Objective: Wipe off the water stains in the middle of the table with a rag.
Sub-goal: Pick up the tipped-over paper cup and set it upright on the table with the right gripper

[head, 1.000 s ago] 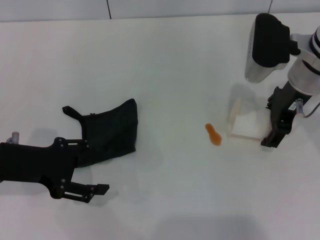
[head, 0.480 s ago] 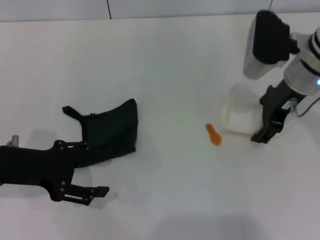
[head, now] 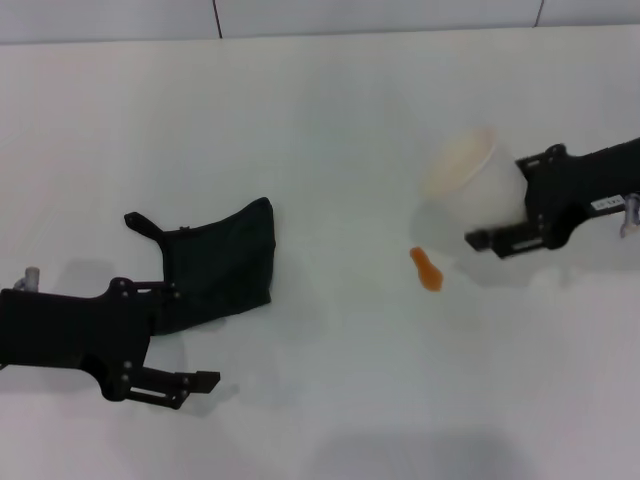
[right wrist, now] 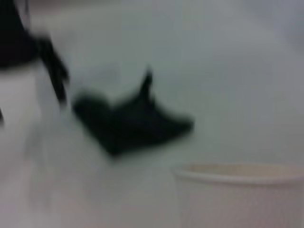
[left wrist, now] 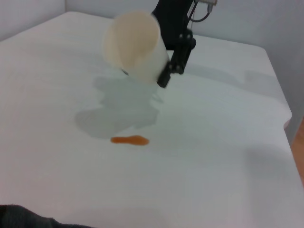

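Black soft fabric rag (head: pixel 222 262) is seen lying flat on the white matte table (head: pixel 330 120), well left of the small orange-brown smear (head: pixel 427 269). Left gripper (head: pixel 165 365) is placed just beside the rag, jaws apart. Right gripper (head: pixel 495 238) is clamped on a tilted white paper cup (head: pixel 470 182) just above the smear. Rag judged light, limp; best pinched mid-body, not by the strap.

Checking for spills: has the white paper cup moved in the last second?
Yes. The white paper cup, held by the right gripper, has lifted and tipped, now lying farther back from the orange-brown smear.
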`<state>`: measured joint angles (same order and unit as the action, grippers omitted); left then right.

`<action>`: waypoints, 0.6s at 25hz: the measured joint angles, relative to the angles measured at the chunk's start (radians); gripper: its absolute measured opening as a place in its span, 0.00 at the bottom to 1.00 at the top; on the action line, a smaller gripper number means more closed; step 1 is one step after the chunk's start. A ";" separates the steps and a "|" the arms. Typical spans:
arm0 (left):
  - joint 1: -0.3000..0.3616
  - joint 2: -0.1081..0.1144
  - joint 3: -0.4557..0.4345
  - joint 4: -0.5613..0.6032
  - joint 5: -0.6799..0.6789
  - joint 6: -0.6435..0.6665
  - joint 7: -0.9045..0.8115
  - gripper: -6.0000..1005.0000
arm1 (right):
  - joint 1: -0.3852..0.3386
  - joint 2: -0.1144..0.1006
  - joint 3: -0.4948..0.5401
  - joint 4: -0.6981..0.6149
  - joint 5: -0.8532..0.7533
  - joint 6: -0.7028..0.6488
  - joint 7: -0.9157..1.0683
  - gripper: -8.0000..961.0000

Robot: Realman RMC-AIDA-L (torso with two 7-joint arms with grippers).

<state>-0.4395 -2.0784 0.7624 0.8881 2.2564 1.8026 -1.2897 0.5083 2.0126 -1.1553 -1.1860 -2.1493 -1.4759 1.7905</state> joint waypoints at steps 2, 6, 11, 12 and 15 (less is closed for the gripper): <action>-0.002 0.000 0.000 0.000 0.000 0.000 0.002 0.86 | -0.064 -0.001 0.040 0.076 0.186 0.040 -0.152 0.73; -0.003 0.001 0.000 0.002 0.000 0.001 0.003 0.86 | -0.110 -0.005 0.083 0.307 0.446 0.083 -0.425 0.73; -0.004 0.002 0.022 0.006 0.001 -0.004 0.004 0.86 | -0.106 -0.001 0.091 0.609 0.646 0.125 -0.742 0.73; -0.004 0.002 0.025 0.008 0.000 -0.005 0.004 0.86 | -0.105 0.000 0.091 0.658 0.687 0.125 -0.811 0.73; -0.006 0.003 0.026 0.011 0.000 -0.006 0.004 0.86 | -0.102 0.002 0.086 0.788 0.810 0.116 -0.998 0.73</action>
<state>-0.4451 -2.0750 0.7885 0.8987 2.2559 1.7969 -1.2853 0.4066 2.0148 -1.0688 -0.3976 -1.3391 -1.3595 0.7929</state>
